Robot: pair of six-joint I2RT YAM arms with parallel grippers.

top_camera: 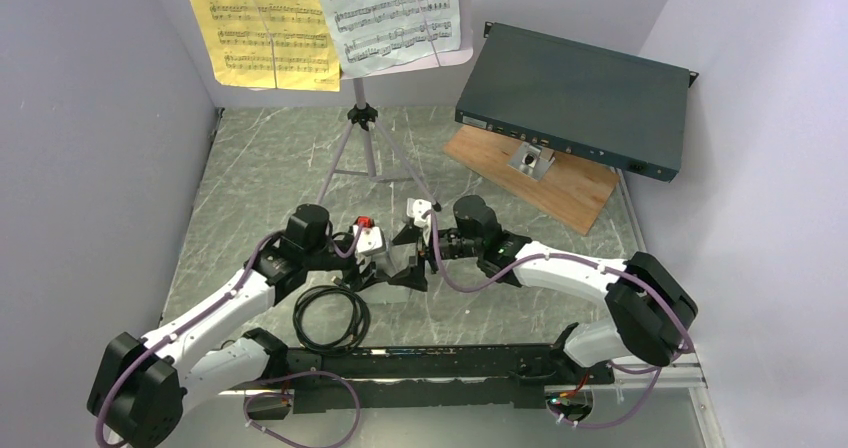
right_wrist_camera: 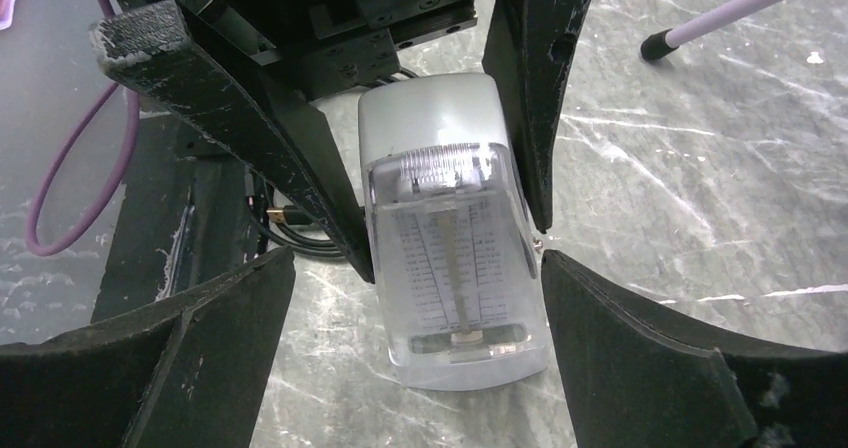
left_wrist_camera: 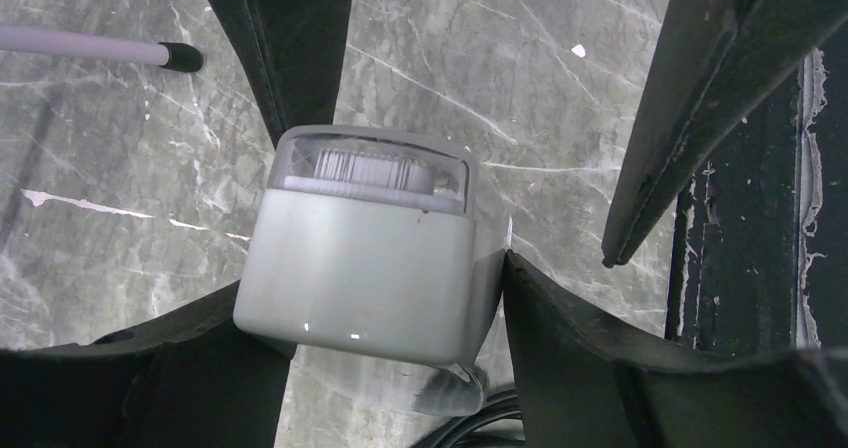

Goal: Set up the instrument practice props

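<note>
White metronome [right_wrist_camera: 450, 258] is being pinched by the left tool [left_wrist_camera: 375, 288] towards the near edge of the bench [top_camera: 260, 158]. The right tool [right_wrist_camera: 417, 258] is being held spread around it. Music stand [top_camera: 362, 118], at the far edge, is already carrying the sheet-music pages [top_camera: 265, 28]. Metronome placement is judged outstanding.

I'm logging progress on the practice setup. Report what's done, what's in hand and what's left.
Done: the music stand stands upright at the back, with the yellow pages and white pages on it. In hand: the metronome sits on the table between both grippers. The left gripper has its fingers close along the metronome's sides, grip uncertain; the right gripper stands open around it. Left: seemingly just placing the metronome.
</note>
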